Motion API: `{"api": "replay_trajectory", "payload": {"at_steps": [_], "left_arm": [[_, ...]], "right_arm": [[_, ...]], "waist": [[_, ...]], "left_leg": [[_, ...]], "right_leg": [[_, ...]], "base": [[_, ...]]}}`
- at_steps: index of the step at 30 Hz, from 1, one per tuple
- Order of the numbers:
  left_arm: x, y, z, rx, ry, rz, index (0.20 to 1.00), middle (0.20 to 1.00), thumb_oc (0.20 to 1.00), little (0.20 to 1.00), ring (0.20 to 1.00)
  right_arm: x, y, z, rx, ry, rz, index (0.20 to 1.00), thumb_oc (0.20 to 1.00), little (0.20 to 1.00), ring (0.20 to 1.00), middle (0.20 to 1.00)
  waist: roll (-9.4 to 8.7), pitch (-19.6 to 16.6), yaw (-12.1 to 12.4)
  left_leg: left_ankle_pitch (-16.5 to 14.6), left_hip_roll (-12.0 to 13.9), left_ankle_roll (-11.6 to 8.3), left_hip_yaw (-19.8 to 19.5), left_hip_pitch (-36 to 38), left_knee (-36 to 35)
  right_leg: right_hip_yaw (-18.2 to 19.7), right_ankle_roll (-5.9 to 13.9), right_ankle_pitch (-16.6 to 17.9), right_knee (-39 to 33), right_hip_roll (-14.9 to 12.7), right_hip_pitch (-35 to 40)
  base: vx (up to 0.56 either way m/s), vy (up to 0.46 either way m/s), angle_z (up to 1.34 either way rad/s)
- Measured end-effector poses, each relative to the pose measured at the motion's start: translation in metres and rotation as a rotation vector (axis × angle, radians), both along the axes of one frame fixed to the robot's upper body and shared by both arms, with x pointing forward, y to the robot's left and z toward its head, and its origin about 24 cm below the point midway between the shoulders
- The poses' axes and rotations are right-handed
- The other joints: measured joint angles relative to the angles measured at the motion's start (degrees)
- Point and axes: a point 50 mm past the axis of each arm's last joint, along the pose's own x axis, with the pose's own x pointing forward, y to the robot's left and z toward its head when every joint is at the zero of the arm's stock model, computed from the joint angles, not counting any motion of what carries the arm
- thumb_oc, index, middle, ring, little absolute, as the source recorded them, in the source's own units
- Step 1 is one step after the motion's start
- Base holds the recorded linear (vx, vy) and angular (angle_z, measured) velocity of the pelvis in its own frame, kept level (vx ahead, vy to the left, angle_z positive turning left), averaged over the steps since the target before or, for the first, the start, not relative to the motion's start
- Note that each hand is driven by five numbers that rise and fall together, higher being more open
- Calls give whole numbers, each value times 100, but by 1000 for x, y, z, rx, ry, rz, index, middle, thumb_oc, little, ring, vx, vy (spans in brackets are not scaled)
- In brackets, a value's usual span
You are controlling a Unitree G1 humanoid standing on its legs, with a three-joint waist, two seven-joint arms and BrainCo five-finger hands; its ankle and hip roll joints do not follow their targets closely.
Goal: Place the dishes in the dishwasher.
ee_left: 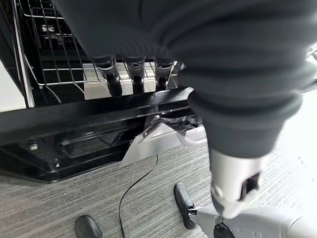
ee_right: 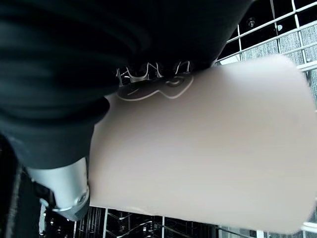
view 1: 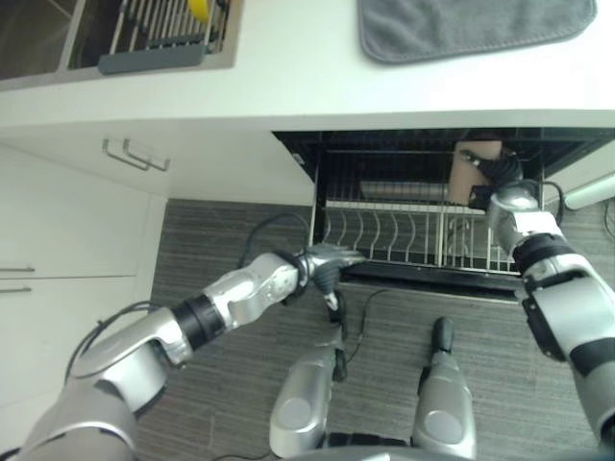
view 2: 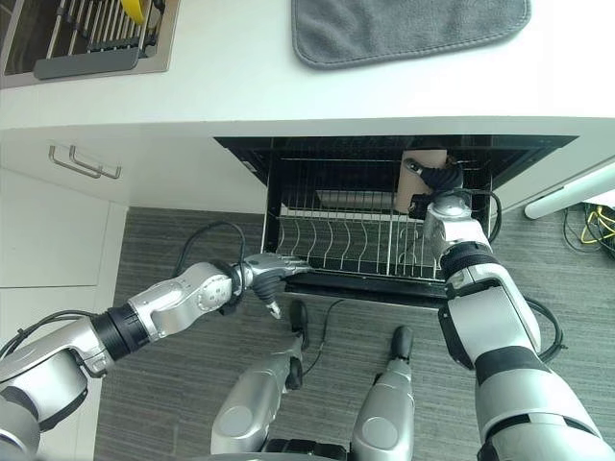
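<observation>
One dish in hand, more waiting. At 11 o'clock, yellow dish (view 1: 198,9) in sink rack (view 1: 159,38); left hand (view 1: 332,261), fingers straight, resting on dishwasher rack (view 1: 404,235); at 2 o'clock, right hand (view 2: 437,187) gripping beige plate (view 2: 423,178) over empty tines.

The white counter (view 2: 384,96) is bright and evenly lit, almost washed out, while the inside of the dishwasher (view 2: 365,182) below it stays in dark shadow. In the wrist views the near dark covers are soft and out of focus. The beige dish (ee_right: 208,144) looks flat, without glare.
</observation>
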Motion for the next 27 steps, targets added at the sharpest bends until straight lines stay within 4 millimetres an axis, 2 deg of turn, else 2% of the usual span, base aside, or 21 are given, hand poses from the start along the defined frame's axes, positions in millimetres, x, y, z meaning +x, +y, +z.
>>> {"api": "replay_trajectory", "payload": {"at_steps": [2,3,4,5,19,22,23,25,27], "left_arm": [[0,-1,0,-2,-2,-3,1000,1000,1000,1000,1000],[0,-1,1,-1,-5,-4,1000,1000,1000,1000,1000],[0,-1,1,3,-12,-7,1000,1000,1000,1000,1000],[0,-1,2,7,-21,-9,1000,1000,1000,1000,1000],[0,-2,5,21,-58,-18,1000,1000,1000,1000,1000],[-1,-1,4,21,-60,-16,1000,1000,1000,1000,1000],[-7,2,-5,3,-59,18,1000,1000,1000,1000,1000],[-10,3,-10,-17,-54,43,1000,1000,1000,1000,1000],[-14,6,-19,-90,-67,107,1000,1000,1000,1000,1000]], "right_arm": [[-1,-3,-5,-7,22,-14,200,200,200,200,200],[-2,-4,-5,-10,26,-17,313,313,313,313,313],[-2,-4,-6,-25,30,-15,818,818,818,818,818],[-2,-3,-6,-32,34,-13,1000,1000,1000,1000,1000],[-7,-11,-11,15,21,-206,1000,1000,1000,1000,1000],[-7,-10,-9,82,-24,-240,1000,1000,1000,1000,1000],[-3,9,2,226,-191,-270,1000,1000,1000,1000,1000],[-2,23,11,294,-291,-256,1000,1000,1000,1000,1000],[-13,46,11,572,-430,-182,1000,1000,1000,1000,1000]], "waist": [[0,0,3],[0,0,4],[0,0,4],[0,0,7],[0,0,16],[0,0,19],[-1,-1,-50],[-2,-1,-90],[-2,-1,-138]], "left_leg": [[0,-11,0,0,0,1],[0,-16,1,2,0,2],[1,-19,1,2,0,4],[4,-18,6,-1,0,7],[24,-18,33,1,0,15],[26,-9,35,-3,12,21],[27,-5,36,3,51,21],[26,-18,36,13,64,21],[22,-22,42,68,90,13]], "right_leg": [[0,3,-3,29,-15,-15],[0,3,-3,33,-21,-19],[0,4,-3,35,-24,-20],[-1,4,-3,40,-24,-19],[10,6,-6,128,-32,-63],[1,6,-6,131,-26,-42],[4,4,-4,120,-18,1],[17,4,-4,127,-12,7],[98,4,-4,125,-23,-15]], "base": [[0,0,0],[0,0,0],[0,0,0],[0,0,0],[0,0,0],[23,-16,1],[45,67,-1],[41,86,-3],[32,24,-14]]}}
